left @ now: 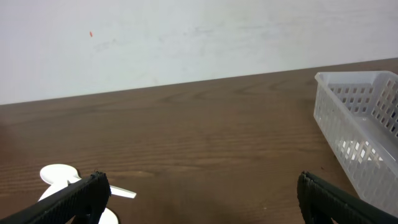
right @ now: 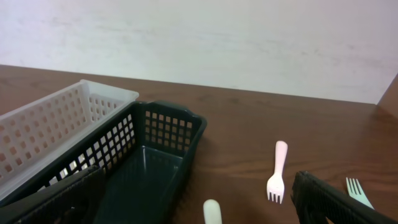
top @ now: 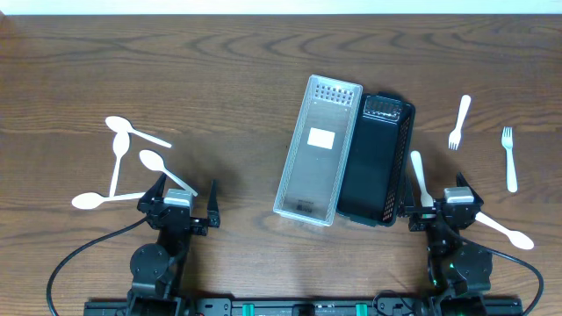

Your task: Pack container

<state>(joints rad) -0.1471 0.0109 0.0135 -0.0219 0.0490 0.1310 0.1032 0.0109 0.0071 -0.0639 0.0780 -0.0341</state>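
Note:
A clear white basket (top: pixel 318 149) and a black basket (top: pixel 378 158) lie side by side, touching, at the table's centre right; both look empty. Several white spoons (top: pixel 132 132) (top: pixel 162 167) (top: pixel 97 199) lie at the left. A pale pink fork and a pale mint-green fork lie at the right. A white utensil handle (top: pixel 420 178) lies next to the black basket, and a spoon (top: pixel 505 231) lies at the near right. My left gripper (top: pixel 187 186) (left: pixel 202 186) is open and empty beside the spoons. My right gripper (top: pixel 436 190) (right: pixel 198 186) is open and empty, straddling that handle (right: pixel 212 213).
The left wrist view shows a spoon bowl (left: pixel 59 174) by the left finger and the white basket's corner (left: pixel 360 124) at the right. The right wrist view shows the black basket (right: pixel 155 168), the white basket (right: pixel 56 130) and both forks (right: pixel 277 171) (right: pixel 357 190). A pale wall stands behind.

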